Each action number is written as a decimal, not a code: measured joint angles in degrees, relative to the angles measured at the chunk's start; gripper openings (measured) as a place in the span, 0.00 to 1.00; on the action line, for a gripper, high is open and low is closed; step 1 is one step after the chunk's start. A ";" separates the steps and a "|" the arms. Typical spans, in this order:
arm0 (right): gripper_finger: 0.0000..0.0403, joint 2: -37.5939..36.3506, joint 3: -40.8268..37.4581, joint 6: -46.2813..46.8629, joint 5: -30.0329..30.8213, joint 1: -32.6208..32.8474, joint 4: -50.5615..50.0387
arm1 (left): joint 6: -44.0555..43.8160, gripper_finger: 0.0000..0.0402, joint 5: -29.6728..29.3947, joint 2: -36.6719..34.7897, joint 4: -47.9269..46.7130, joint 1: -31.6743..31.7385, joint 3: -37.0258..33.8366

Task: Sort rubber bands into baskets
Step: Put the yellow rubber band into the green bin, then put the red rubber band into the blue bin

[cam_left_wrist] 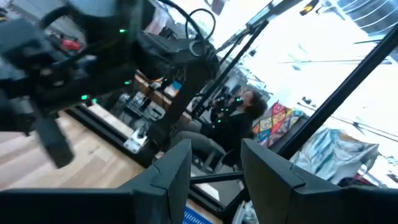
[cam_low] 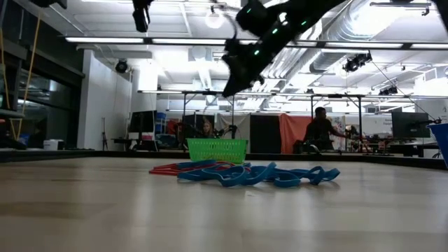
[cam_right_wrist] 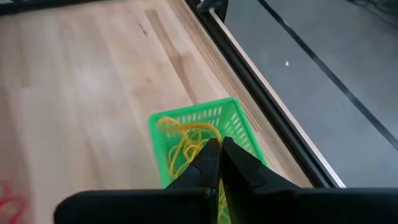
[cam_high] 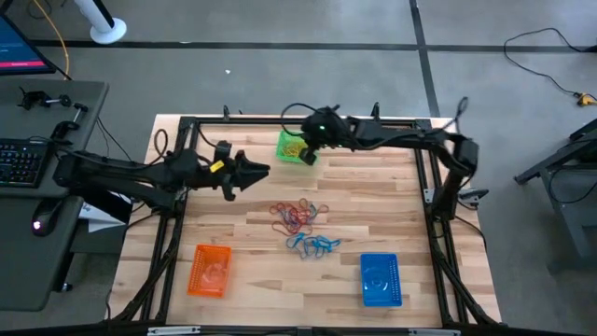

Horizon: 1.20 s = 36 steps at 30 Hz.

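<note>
Right gripper (cam_high: pixel 300 149) above the green basket (cam_high: pixel 290 141) at the far edge of the tabletop (cam_high: pixel 373 201), slightly left of centre. Fingers (cam_right_wrist: pixel 210 163) pressed together, tips closed on a yellow rubber band. In the right wrist view, tips directly over the basket's (cam_right_wrist: pixel 205 140) inside, a tangle of yellow rubber bands (cam_right_wrist: pixel 186 146) lying in it. In the low view, same gripper (cam_low: pixel 231 87) raised well clear of the basket (cam_low: pixel 217 150), apart from its rim.

Left gripper (cam_high: pixel 256 172) off the tabletop surface, near the left side, pointing toward the middle, just left of the green basket and well apart from the loose bands. Fingers (cam_left_wrist: pixel 171 171) partly open, a clear gap between them in the left wrist view, empty. Beyond them in that view, a seated person (cam_left_wrist: pixel 239 118) in the room, blurred.

Red rubber bands (cam_high: pixel 294 217) heaped loosely near the tabletop's centre, mixed with a few blue ones. Blue rubber bands (cam_high: pixel 312 245) in a second loose cluster just nearer the front, touching or nearly touching the red heap. From the low view, blue bands (cam_low: pixel 269 174) in front, red ones (cam_low: pixel 175 168) behind and to one side, all flat on the wood.

Orange basket (cam_high: pixel 210 270) at the front left, contents too faint to tell. Blue basket (cam_high: pixel 380 279) at the front right, a few blue bands seemingly inside. Both well apart from either gripper.
</note>
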 joint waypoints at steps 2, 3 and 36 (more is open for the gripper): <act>0.00 3.20 2.28 -0.01 0.00 -0.56 -0.73 | -0.25 0.33 -0.35 -1.29 -1.17 -0.01 0.00; 0.00 4.53 3.19 0.00 0.02 -0.84 -1.33 | -0.30 0.33 -0.36 -1.88 -1.56 -0.01 0.00; 0.65 5.37 8.42 -4.40 -20.11 6.08 -47.47 | 8.86 0.33 -4.69 -3.10 -3.88 1.22 0.04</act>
